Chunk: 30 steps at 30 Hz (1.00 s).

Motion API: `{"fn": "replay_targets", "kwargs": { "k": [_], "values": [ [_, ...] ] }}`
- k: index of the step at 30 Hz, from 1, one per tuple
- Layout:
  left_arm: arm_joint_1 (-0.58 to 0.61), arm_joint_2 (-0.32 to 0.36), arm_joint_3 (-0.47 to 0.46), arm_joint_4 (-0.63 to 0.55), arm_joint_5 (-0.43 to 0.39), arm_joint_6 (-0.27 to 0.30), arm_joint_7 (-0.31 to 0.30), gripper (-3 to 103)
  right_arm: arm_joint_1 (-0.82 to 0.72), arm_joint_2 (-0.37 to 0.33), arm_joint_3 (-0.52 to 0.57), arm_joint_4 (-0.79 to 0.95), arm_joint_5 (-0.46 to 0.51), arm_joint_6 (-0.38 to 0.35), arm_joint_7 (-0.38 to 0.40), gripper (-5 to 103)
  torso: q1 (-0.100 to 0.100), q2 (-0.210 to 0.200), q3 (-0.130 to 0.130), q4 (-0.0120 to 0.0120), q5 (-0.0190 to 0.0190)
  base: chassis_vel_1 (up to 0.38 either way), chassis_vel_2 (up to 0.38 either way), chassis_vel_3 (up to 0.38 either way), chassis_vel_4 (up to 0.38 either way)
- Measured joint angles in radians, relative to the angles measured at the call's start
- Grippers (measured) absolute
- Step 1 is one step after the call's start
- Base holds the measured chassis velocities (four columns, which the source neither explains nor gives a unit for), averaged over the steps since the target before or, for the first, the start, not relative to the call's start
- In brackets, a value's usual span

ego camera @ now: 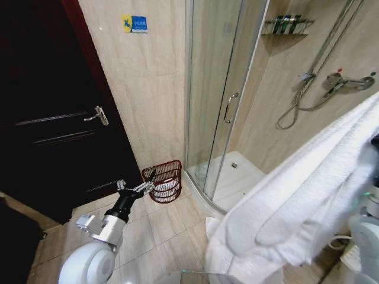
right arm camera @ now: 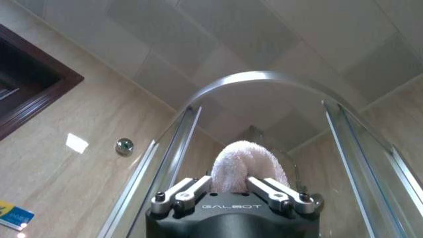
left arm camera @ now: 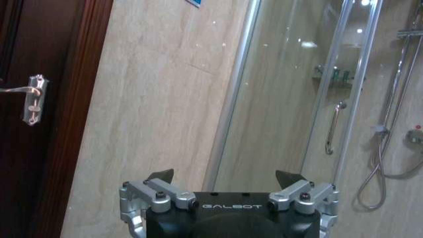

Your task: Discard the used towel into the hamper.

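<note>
Holding the towel clamped in my right gripper, well right of the hamper, I should carry it over the rim before letting go. My left gripper, fingers apart, hovers beside the hamper.

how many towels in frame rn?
1 for sure: the white towel pinched in the right claw, hanging at the robot's right. The hamper by the shower door holds something pale that could be another; can't tell. Left claw is open, empty.

Left tool reaches forward and low, fingers spread apart; right tool is raised, pointing upward, fingers clamped on the white towel.
</note>
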Motion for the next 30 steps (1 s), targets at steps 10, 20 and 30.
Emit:
{"fn": "replay_targets", "kwargs": {
  "k": [10, 20, 30],
  "values": [
    [0.000, 0.000, 0.000, 0.000, 0.000, 0.000, 0.000, 100, 0.001, 0.001, -0.001, 0.000, 0.000, -0.001, 0.000, 7, 0.000, 0.000, 0.000, 0.0000, 0.0000, 0.000, 0.000, 0.000, 0.000],
    [0.000, 0.000, 0.000, 0.000, 0.000, 0.000, 0.000, 100, 0.001, 0.001, -0.002, -0.001, 0.000, -0.001, 0.001, 7, 0.000, 0.000, 0.000, 0.0000, 0.0000, 0.000, 0.000, 0.000, 0.000],
    [0.000, 0.000, 0.000, 0.000, 0.000, 0.000, 0.000, 100, 0.002, 0.001, -0.003, -0.002, -0.001, -0.001, 0.001, 7, 0.000, 0.000, 0.000, 0.0000, 0.0000, 0.000, 0.000, 0.000, 0.000]
  ]
}}
